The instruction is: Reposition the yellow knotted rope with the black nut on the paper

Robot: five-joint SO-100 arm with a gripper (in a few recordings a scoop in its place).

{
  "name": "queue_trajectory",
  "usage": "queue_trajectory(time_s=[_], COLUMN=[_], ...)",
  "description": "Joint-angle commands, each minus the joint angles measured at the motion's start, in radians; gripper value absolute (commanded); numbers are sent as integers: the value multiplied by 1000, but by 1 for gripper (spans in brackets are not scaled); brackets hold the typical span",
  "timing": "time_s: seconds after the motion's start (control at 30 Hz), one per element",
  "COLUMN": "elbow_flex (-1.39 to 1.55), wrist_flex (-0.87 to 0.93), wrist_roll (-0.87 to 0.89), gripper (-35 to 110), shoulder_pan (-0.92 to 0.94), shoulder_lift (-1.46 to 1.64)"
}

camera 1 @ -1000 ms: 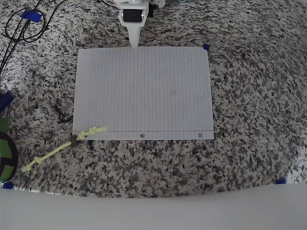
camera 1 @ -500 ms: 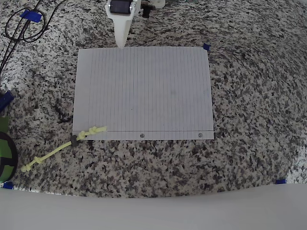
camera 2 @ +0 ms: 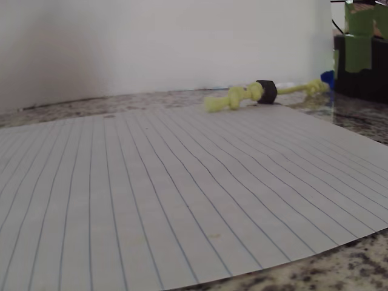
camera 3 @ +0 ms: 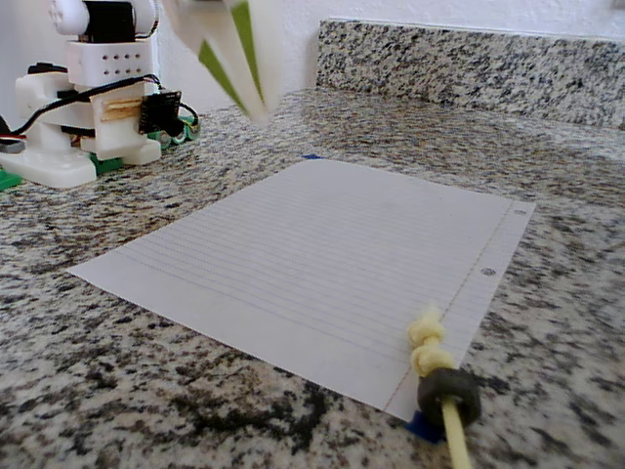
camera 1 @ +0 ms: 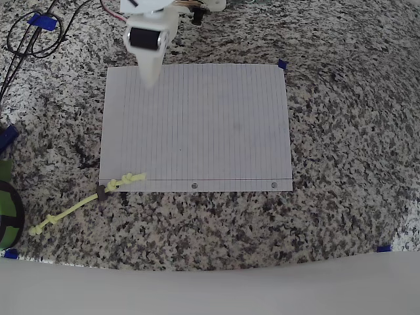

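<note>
One white gripper point(camera 1: 149, 73) hangs over the far left corner of the paper point(camera 1: 197, 125) in the overhead view, blurred; its fingers look pressed together with nothing between them in the fixed view point(camera 3: 256, 93). Yellow knotted rope point(camera 1: 85, 203) lies diagonally at the paper's near left corner: two knots on the sheet, the rest trailing onto the granite counter point(camera 1: 341, 144). Black nut point(camera 1: 101, 191) sits right at the paper's edge, just beside those knots.
</note>
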Motion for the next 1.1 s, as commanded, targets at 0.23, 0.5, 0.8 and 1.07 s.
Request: queue_trajectory(time_s=[0.23,0.5,0.8,1.07], elbow_flex=[-273,-428,-617,-640], wrist_flex=[-81,-170,-193,-278], wrist_roll=[368,776,999,1063], gripper=[13,14,24,35], shoulder_pan=[34,78,72,26], shoulder_lift=[-405,-623,-804,-884])
